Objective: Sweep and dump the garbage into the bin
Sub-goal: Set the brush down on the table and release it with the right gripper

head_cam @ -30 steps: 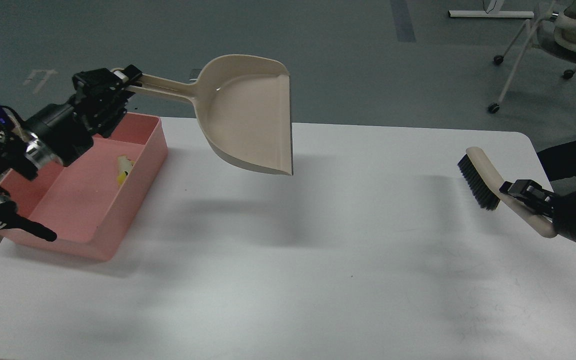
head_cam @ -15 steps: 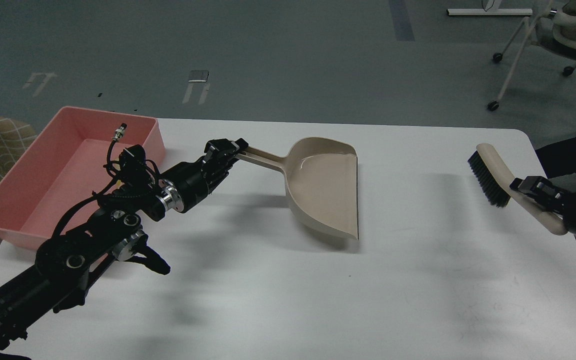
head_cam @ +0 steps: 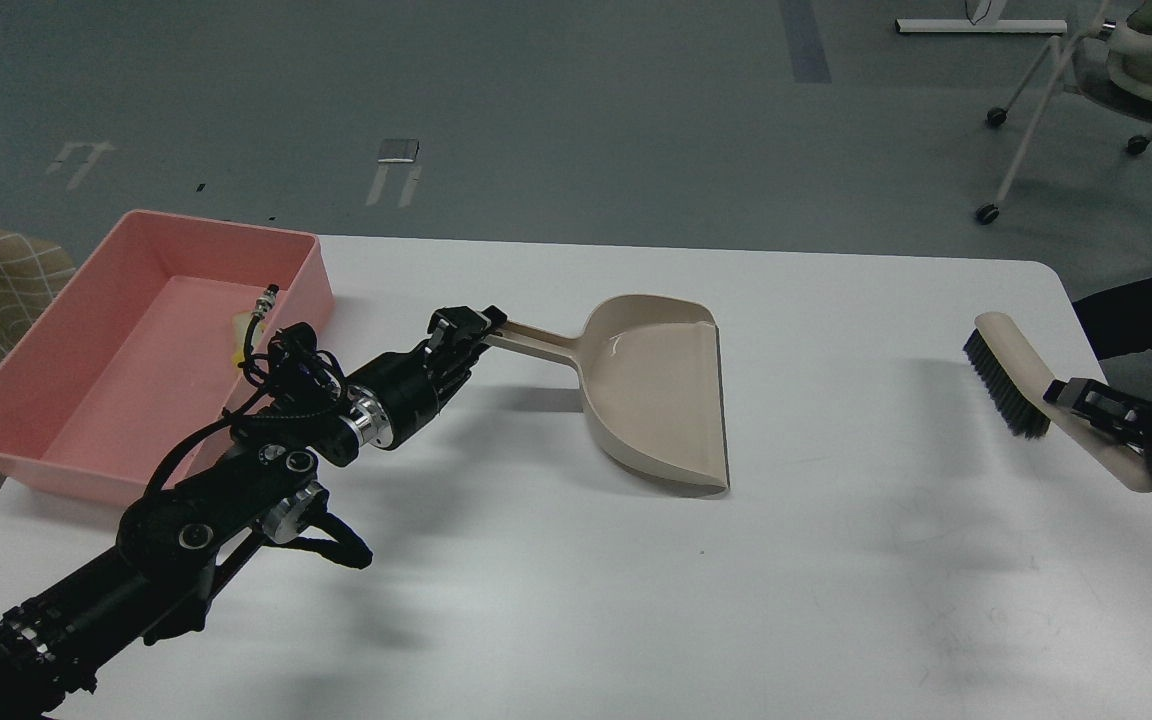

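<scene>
My left fingers (head_cam: 466, 327) are clamped on the end of the dustpan (head_cam: 658, 390) handle. The pan rests on the tabletop (head_cam: 576, 600) near its centre, mouth facing my right, handle running back toward my left. It looks empty.

My right fingers (head_cam: 1086, 398) are clamped on the brush (head_cam: 1021, 385) handle. The brush hangs above the right edge of the tabletop, bristles pointing toward my left, well apart from the pan.

The bin (head_cam: 26, 375) sits at the far left corner. One yellow scrap of garbage (head_cam: 237, 335) shows inside it against the near-right wall, partly hidden by my left arm's cabling; I cannot tell whether the second scrap lies with it. No scrap is visible on the tabletop.

Judgement: the dump appears done, and what remains is setting the tools down. The pan's long axis lies left-to-right, so the left fingers need only part and retreat along the handle line toward the bin side.
</scene>
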